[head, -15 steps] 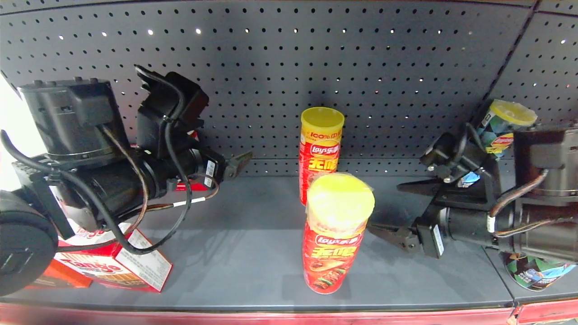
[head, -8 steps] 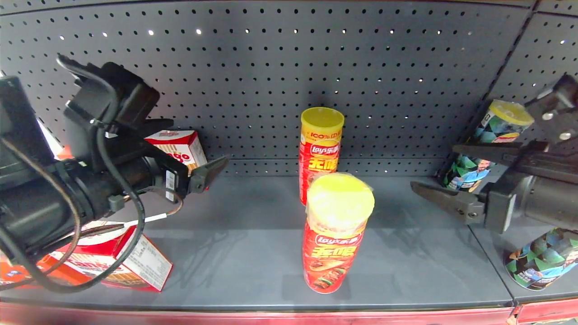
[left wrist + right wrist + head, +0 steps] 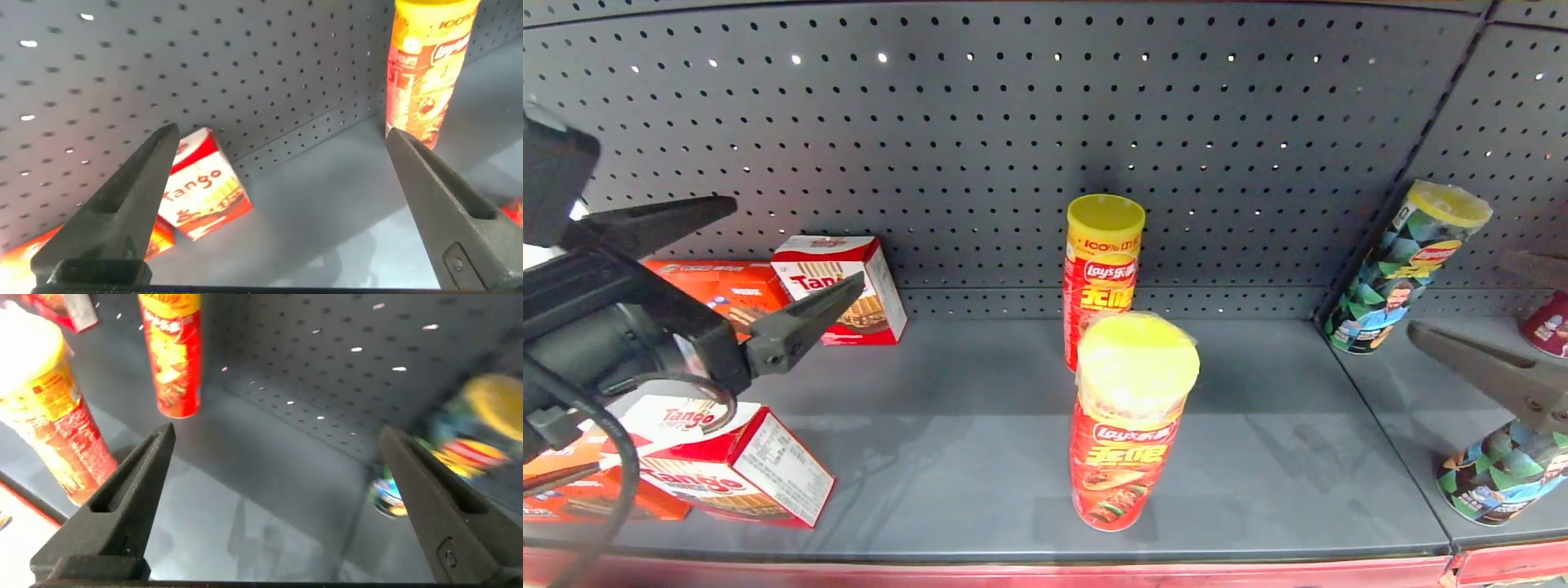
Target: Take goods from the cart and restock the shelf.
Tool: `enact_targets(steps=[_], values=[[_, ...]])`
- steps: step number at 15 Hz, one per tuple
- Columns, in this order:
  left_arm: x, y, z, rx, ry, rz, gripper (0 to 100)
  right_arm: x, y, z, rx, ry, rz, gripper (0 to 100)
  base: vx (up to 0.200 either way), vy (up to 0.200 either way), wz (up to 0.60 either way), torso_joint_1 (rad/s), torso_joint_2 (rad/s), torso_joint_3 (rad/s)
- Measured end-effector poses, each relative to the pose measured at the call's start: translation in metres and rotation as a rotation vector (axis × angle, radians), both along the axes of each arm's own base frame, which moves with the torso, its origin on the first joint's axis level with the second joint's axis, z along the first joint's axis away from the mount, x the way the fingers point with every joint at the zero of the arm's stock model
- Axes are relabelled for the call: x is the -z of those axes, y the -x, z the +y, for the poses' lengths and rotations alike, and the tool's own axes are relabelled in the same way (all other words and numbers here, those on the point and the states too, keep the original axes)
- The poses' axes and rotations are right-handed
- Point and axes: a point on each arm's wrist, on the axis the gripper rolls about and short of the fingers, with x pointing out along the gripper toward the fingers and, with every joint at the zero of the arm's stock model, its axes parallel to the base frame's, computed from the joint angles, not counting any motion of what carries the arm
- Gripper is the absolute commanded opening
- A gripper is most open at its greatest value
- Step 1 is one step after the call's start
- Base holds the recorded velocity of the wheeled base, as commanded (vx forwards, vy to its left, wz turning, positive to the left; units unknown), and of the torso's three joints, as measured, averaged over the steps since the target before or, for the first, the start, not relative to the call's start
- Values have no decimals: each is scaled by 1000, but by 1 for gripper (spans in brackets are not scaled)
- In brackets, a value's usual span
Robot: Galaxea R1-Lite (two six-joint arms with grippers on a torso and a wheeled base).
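You are holding the left tool [image 3: 788, 243] and right tool [image 3: 278, 431] wide open and empty. 2 glossy red cylindrical chip cans [image 3: 1134, 425] with yellow plastic lids are standing mid-shelf [image 3: 947, 457], before the perforated metal panel [image 3: 1013, 122]. Your head view is adding cardboard wafer boxes [image 3: 841, 278] at the left end.

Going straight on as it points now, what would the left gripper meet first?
Probably the left gripper meets the back panel, between the Tango box and the rear chips can; depth unclear.
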Motion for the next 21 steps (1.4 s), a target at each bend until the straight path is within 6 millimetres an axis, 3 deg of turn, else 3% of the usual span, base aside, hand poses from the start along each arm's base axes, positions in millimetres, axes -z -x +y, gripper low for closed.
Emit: enact_targets(steps=[6,11,15,18,21], values=[[7,59,30,-15,47,-92,100,6,50,-33,95,-65,-95,100,0,0,0,0,0,0],[11,108,55,-42,95,-190,100,33,90,-59,127,-33,-45,100,0,0,0,0,0,0],[42,153,77,-49,31,-98,100,73,116,-73,175,-30,-39,100,0,0,0,0,0,0],[79,190,93,-72,-31,-24,100,111,123,-77,207,-19,-20,100,0,0,0,0,0,0],[109,205,97,-100,-40,-14,100,135,125,-77,215,-9,-6,100,0,0,0,0,0,0]])
